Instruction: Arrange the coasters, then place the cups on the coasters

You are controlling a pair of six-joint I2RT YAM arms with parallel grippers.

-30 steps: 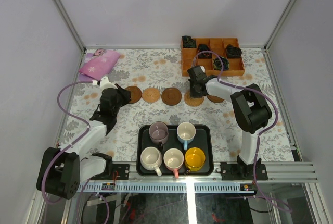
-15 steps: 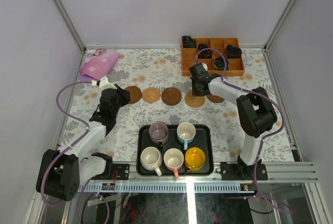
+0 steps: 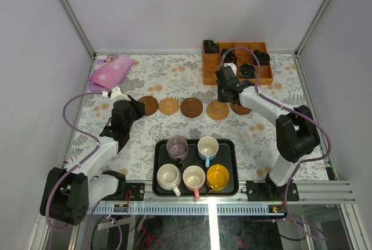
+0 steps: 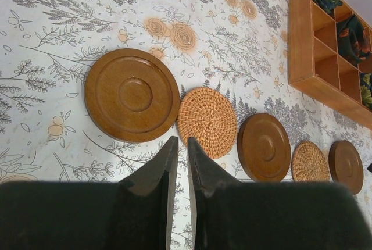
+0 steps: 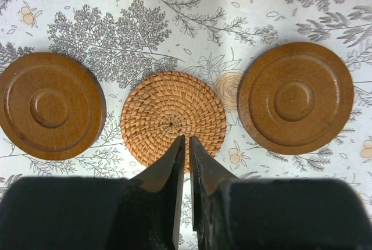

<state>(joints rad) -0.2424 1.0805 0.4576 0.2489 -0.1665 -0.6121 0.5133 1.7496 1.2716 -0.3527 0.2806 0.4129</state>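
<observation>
Five coasters lie in a row across the floral cloth: dark wood (image 3: 149,105), woven (image 3: 169,106), dark wood (image 3: 191,107), woven (image 3: 217,110), dark wood (image 3: 240,109). Five cups stand in the black tray (image 3: 195,192): mauve (image 3: 177,146), white with blue handle (image 3: 207,147), cream (image 3: 168,175), white with pink handle (image 3: 193,177), yellow (image 3: 218,177). My left gripper (image 4: 182,139) hangs just left of the row, almost shut and empty. Just behind the woven coaster (image 5: 173,120), my right gripper (image 5: 186,138) hovers, its jaws a thin slit apart with nothing between them.
An orange compartment box (image 3: 237,64) with dark bundles stands at the back right, close behind the right gripper (image 3: 224,95). A pink cloth pouch (image 3: 110,71) lies at the back left. Grey walls close in three sides.
The right gripper has drawn back from the fourth coaster, which now shows whole, and its jaws have parted a little. The right elbow swung rightward. The left arm is still.
</observation>
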